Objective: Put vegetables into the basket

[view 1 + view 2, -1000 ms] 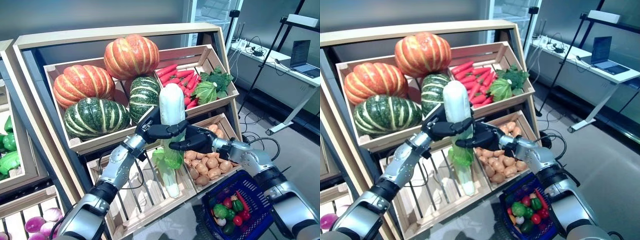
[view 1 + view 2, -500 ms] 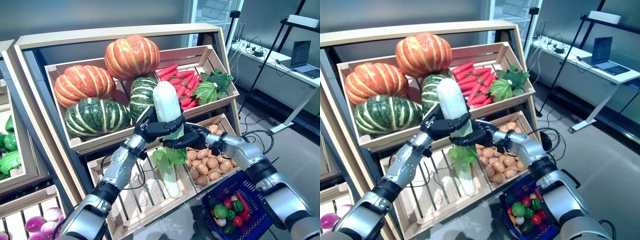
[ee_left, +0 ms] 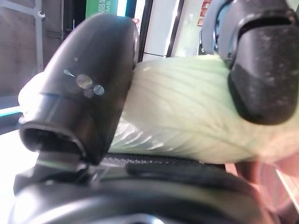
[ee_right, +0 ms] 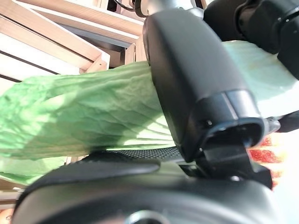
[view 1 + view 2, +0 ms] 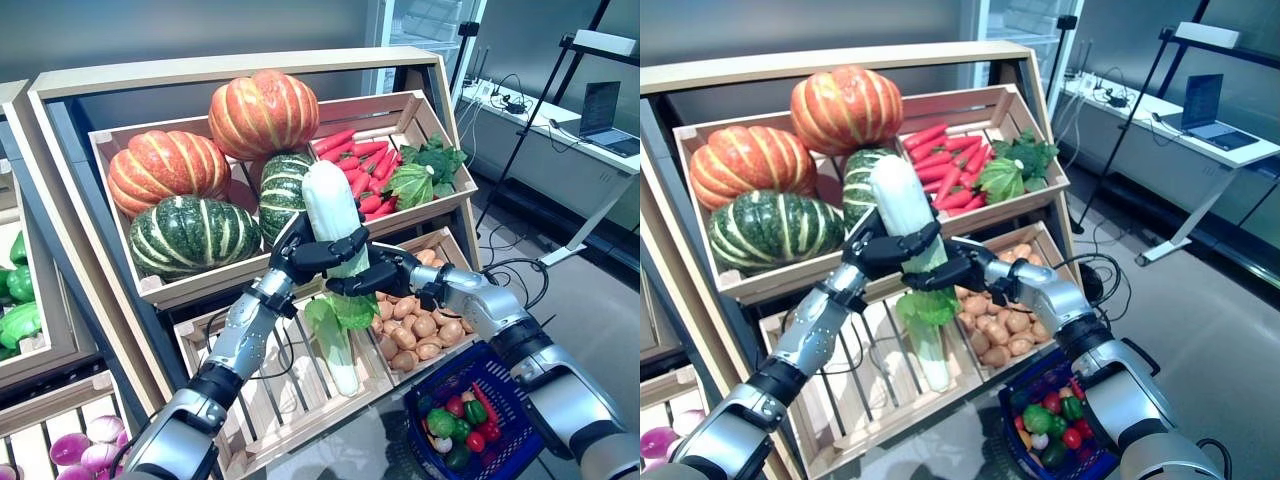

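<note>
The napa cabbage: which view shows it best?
The left eye view: the whole napa cabbage shows there, upright before the shelf, with the left robot hand and right robot hand both curled round it. The right eye view shows much the same. Both wrist views show only pale ribbed leaf between dark fingers.

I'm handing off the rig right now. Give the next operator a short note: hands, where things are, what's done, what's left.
Left hand: shut on the napa cabbage, held upright before the shelf.
Right hand: shut on the same cabbage, lower down, at its green leaves.
Blue basket: lower right, below the potato crate, already holding small vegetables.
Done: cabbage lifted out, in both hands.
Left: carry it to the basket and release.
</note>
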Motion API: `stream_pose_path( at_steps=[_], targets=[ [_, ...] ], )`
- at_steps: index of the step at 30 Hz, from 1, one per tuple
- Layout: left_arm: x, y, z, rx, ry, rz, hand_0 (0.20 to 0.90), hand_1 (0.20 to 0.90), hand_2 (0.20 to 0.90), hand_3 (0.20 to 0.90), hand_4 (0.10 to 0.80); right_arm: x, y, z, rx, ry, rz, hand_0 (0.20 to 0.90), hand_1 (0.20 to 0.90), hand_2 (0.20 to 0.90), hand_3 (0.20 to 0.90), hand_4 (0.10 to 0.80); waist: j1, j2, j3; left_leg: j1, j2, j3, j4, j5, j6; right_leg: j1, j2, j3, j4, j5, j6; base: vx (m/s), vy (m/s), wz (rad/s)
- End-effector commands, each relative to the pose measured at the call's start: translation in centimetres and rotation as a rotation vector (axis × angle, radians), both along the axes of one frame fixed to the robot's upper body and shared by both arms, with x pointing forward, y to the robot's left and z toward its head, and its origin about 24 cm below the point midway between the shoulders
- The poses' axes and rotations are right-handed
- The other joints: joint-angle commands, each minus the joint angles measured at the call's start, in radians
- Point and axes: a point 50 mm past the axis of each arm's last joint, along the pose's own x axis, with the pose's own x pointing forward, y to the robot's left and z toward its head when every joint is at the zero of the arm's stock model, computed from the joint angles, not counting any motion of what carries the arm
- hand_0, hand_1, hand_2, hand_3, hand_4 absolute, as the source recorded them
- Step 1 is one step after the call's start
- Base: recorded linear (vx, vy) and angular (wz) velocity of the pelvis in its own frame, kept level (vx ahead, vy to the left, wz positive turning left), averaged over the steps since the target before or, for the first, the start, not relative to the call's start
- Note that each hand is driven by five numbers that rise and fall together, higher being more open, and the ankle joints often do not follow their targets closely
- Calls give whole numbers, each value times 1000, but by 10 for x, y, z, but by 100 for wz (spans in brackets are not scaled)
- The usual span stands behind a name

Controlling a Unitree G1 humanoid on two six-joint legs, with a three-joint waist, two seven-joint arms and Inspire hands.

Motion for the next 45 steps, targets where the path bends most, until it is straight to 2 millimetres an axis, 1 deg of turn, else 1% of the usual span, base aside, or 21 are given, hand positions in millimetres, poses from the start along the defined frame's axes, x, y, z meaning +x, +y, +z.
stream_pose_path(
  at_steps=[1,2,4,5,8,11,16,18,19,20,22,25,26,28,32,34,36,41,42,44,45],
  targets=[
    [0,-51,71,-77,-313,-191,900,900,900,900,800,24,-6,39,94,-160,-220,300,300,300,300,400,1,-12,-63,-68,-87,-19,-5,0,43,-13,36,63,36,-26,-40,0,0,0],
    [0,-51,70,-76,-311,-188,900,900,900,900,800,24,-6,39,95,-160,-221,300,300,300,300,400,1,-12,-63,-68,-87,-19,-5,-1,43,-13,36,63,36,-26,-39,0,0,0],
    [3,-40,66,-49,-291,-126,900,900,900,900,800,22,-10,36,107,-152,-241,300,300,300,300,400,-2,-10,-61,-68,-85,-17,-5,0,44,-15,37,64,37,-26,-39,0,0,0],
    [5,-32,59,-20,-277,-78,900,900,900,900,800,20,-16,30,116,-142,-257,300,300,300,300,400,-4,-9,-61,-66,-83,-15,-5,-1,43,-15,38,63,38,-27,-39,0,0,0],
    [5,-20,48,33,-251,-26,900,900,900,900,800,16,-29,22,114,-134,-287,300,300,300,300,400,-7,-6,-60,-64,-80,-11,-5,-1,42,-14,39,63,36,-27,-37,0,0,0],
    [4,2,33,81,-209,34,900,900,900,900,800,8,-50,12,103,-134,-335,300,300,300,300,400,-11,-6,-60,-63,-76,-4,-5,0,41,-14,40,64,37,-28,-36,10,-7,-5],
    [-3,35,15,160,-163,122,900,900,900,900,800,-7,-89,-3,75,-110,-439,300,300,300,300,400,-19,-4,-52,-62,-69,9,-5,2,40,-20,42,65,44,-30,-33,0,-1,-1],
    [-5,46,10,184,-149,149,900,900,900,900,800,-13,-106,-9,58,-102,-485,300,300,300,300,400,-22,-4,-48,-62,-67,13,-5,4,39,-22,43,68,47,-30,-32,-12,-9,-2],
    [-7,56,9,203,-138,171,900,900,900,900,800,-19,-122,-12,40,-94,-524,300,300,300,300,400,-27,-5,-45,-63,-65,17,-5,6,38,-25,43,69,48,-29,-31,-20,-13,-5],
    [-7,56,9,203,-138,170,900,900,900,900,800,-19,-123,-12,40,-94,-524,300,300,300,300,400,-26,-5,-45,-63,-65,17,-5,6,38,-25,44,69,48,-29,-31,-24,-13,-8],
    [-8,66,8,223,-131,194,900,900,900,900,800,-24,-139,-15,21,-88,-574,300,300,300,300,400,-28,-5,-41,-64,-63,20,-5,8,38,-27,44,69,49,-28,-31,-22,-15,-11],
    [-8,74,9,255,-130,219,900,900,900,900,800,-29,-159,-16,1,-81,-642,300,300,300,300,400,-29,-5,-36,-66,-62,21,-5,9,36,-28,44,69,50,-26,-28,-21,-21,-13],
    [-8,80,10,271,-131,233,900,900,900,900,800,-35,-171,-17,-18,-80,-675,300,300,300,300,400,-32,-5,-34,-67,-61,23,-5,11,34,-28,44,68,48,-25,-27,0,0,0],
    [-9,84,12,294,-135,244,900,900,900,900,800,-39,-179,-18,-31,-81,-708,300,300,300,300,400,-35,-5,-33,-68,-59,26,-5,12,33,-29,44,68,46,-22,-26,0,0,0],
    [-9,90,18,434,-191,290,900,900,900,900,800,-51,-202,-21,-49,-83,-841,300,300,300,300,400,-42,-2,-27,-70,-57,31,-5,13,32,-32,44,68,48,-21,-22,-15,-17,-2],
    [-10,95,25,606,-267,351,900,900,900,900,800,-59,-217,-26,-54,-78,-949,300,300,300,300,400,-45,1,-23,-71,-57,36,0,11,32,-37,43,68,56,-22,-19,7,-30,-4],
    [-12,96,28,754,-337,391,900,900,900,900,800,-68,-226,-32,-62,-66,-1019,300,300,300,300,400,-49,2,-20,-70,-57,43,3,9,33,-41,41,71,59,-22,-17,25,-29,-5],
    [-18,92,40,1078,-539,422,900,900,900,900,800,-95,-244,-60,-70,8,-1182,300,300,300,300,400,-55,10,0,-86,-57,66,33,5,41,-65,38,76,91,-29,-16,7,-33,-10],
    [-18,89,45,1128,-590,421,900,900,900,900,800,-98,-246,-63,-55,14,-1220,300,300,300,300,400,-54,12,10,-106,-55,65,60,0,42,-82,37,76,113,-36,-19,-178,-63,-2],
    [-13,81,64,1231,-731,432,900,900,900,900,800,-98,-250,-63,-47,-6,-1296,300,300,300,300,400,-52,14,57,-184,-44,60,158,-20,44,-159,29,67,202,-54,-31,-276,-70,-9],
    [-11,79,70,1248,-771,436,900,900,900,900,800,-98,-252,-62,-53,-13,-1319,300,300,300,300,400,-52,15,70,-205,-41,57,183,-27,45,-180,26,64,225,-60,-33,-252,-63,-5]
  ],
)
